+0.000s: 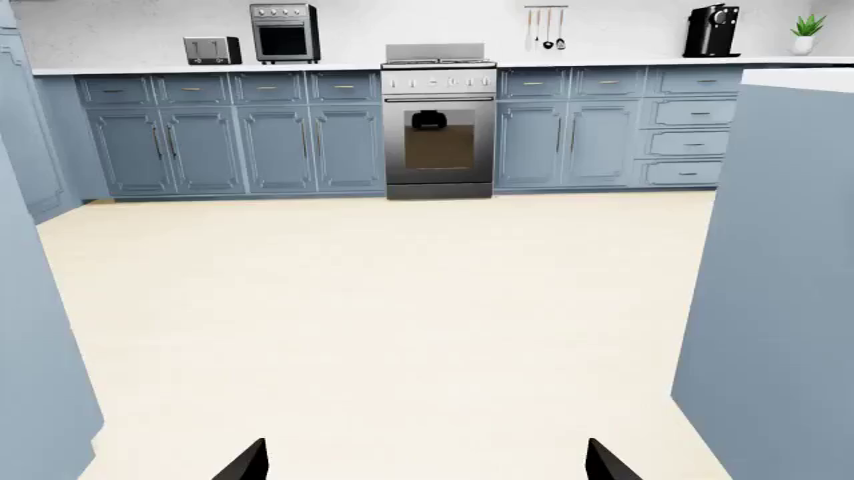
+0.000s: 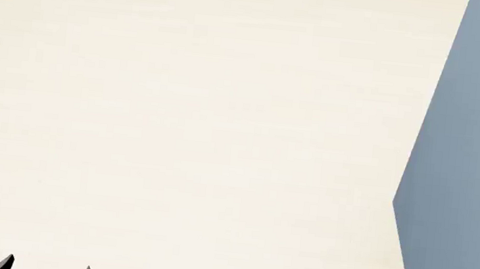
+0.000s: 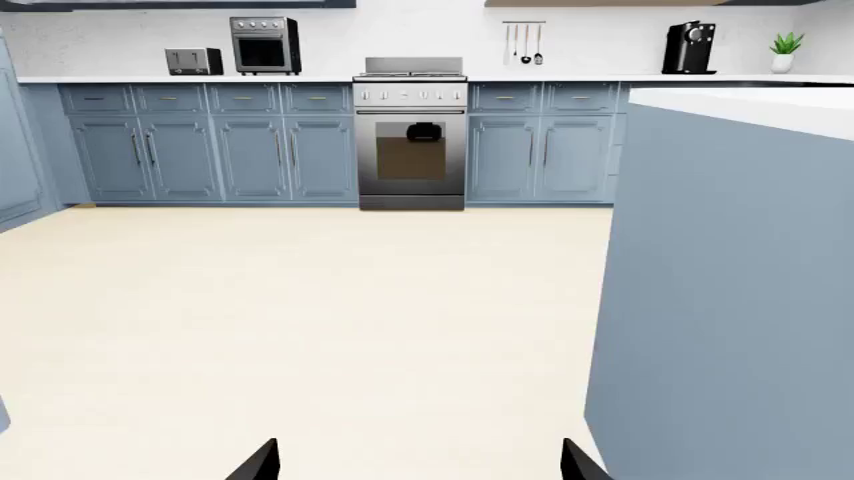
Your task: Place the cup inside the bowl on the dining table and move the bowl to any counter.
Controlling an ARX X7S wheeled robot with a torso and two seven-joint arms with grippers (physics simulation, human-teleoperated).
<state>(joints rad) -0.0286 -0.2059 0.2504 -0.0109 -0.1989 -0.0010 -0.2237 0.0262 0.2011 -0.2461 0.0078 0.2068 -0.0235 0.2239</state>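
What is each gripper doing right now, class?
Left gripper: open, holding nothing.
Right gripper: open, holding nothing.

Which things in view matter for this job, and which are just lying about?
Job: counter, dining table; cup and bowl not in view.
Just there: toaster, toaster oven, stove, coffee machine, potted plant, hanging utensils.
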